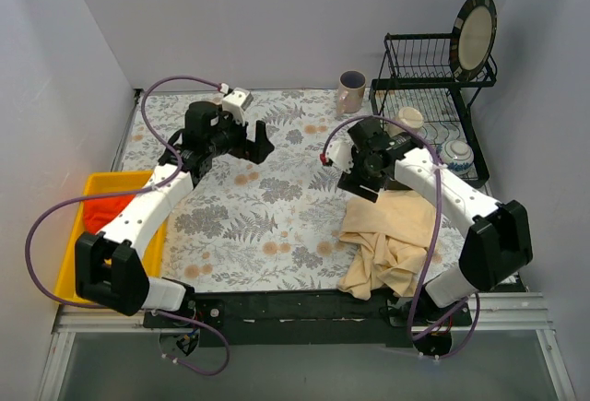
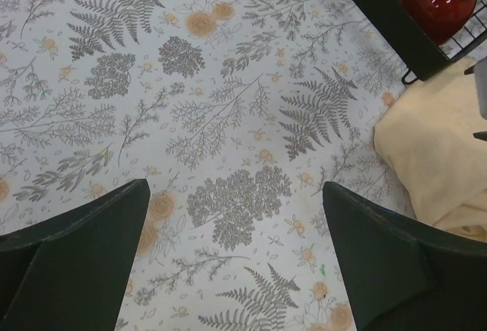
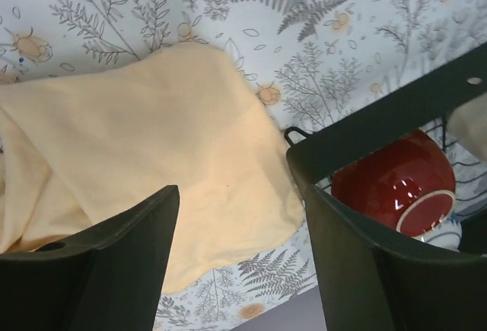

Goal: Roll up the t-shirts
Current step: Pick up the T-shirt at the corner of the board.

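**Item 1.** Cream t-shirt: it lay crumpled on the floral tablecloth at your near right, its near folds reaching the table's front edge. The right arm crossed over it, so the sleeves and collar could not be made out.

**Item 2.** Red-orange garment: it sat in the yellow bin at the near left. The left arm hid most of it, and only a bunched patch showed.

**Item 3.** Left gripper: the jaws stood wide apart and held nothing. It hung above bare tablecloth, well apart from the cream t-shirt.

**Item 4.** Right gripper: the jaws stood apart over the cream t-shirt's far edge, with nothing pinched between them. The fingertips were above the cloth, not touching it.

**Item 5.** Dish rack, far right: a plate stood upright in it. A red bowl was partly hidden behind its frame, and a mug stood just beside it.
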Controlling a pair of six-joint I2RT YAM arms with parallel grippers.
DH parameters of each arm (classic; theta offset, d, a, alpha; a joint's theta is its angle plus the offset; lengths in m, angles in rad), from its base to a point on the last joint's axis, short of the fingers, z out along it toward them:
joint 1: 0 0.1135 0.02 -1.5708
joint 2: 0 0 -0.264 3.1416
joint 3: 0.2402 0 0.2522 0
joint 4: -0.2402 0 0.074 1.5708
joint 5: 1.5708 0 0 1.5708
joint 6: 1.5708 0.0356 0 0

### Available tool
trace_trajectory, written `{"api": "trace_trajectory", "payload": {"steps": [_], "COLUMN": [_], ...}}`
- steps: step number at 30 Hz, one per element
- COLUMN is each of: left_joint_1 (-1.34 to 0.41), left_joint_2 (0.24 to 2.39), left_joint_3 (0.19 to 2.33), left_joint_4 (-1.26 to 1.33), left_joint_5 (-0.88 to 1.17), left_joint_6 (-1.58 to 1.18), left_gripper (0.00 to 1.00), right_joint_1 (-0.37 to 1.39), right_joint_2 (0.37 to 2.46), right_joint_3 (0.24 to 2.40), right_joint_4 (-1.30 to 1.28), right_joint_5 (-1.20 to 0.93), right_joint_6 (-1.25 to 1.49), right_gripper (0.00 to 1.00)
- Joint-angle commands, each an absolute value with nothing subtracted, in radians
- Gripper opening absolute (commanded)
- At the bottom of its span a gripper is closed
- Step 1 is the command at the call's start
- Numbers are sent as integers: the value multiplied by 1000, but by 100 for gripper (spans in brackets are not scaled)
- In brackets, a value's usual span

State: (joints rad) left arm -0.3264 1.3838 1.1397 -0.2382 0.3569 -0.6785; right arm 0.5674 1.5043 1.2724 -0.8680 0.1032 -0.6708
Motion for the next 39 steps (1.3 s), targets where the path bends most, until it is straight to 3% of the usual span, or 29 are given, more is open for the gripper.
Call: {"api": "trace_trajectory", "payload": {"steps": [1, 5, 13, 19, 33, 39], "left_joint_1": [-328, -328, -328, -328, -328, -328], "left_joint_2": [1267, 1233, 1258, 1269, 1296, 1302], "left_joint_3": [1060, 1016, 1011, 1012, 1012, 1008], "left_joint_4": [-282, -302, -301, -299, -294, -293], "left_joint_5": [350, 342, 348, 341, 334, 337], "left_joint_6": [-634, -600, -595, -601, -595, -595], "left_gripper": [98, 98, 98, 98, 98, 98], "right_joint_1": [575, 589, 629, 666, 686, 696], "right_joint_2": [1560, 1609, 1618, 1628, 1701, 1704], "right_joint_3": [1324, 1359, 1338, 1260, 1235, 1189], "right_joint_4": [-1029, -1155, -1216, -1154, -1065, -1014], "right_joint_5": [-24, -161, -225, -175, -133, -62], "right_joint_6": [-747, -811, -851, -842, -885, -873], "right_gripper": [73, 69, 64, 54, 50, 36]}}
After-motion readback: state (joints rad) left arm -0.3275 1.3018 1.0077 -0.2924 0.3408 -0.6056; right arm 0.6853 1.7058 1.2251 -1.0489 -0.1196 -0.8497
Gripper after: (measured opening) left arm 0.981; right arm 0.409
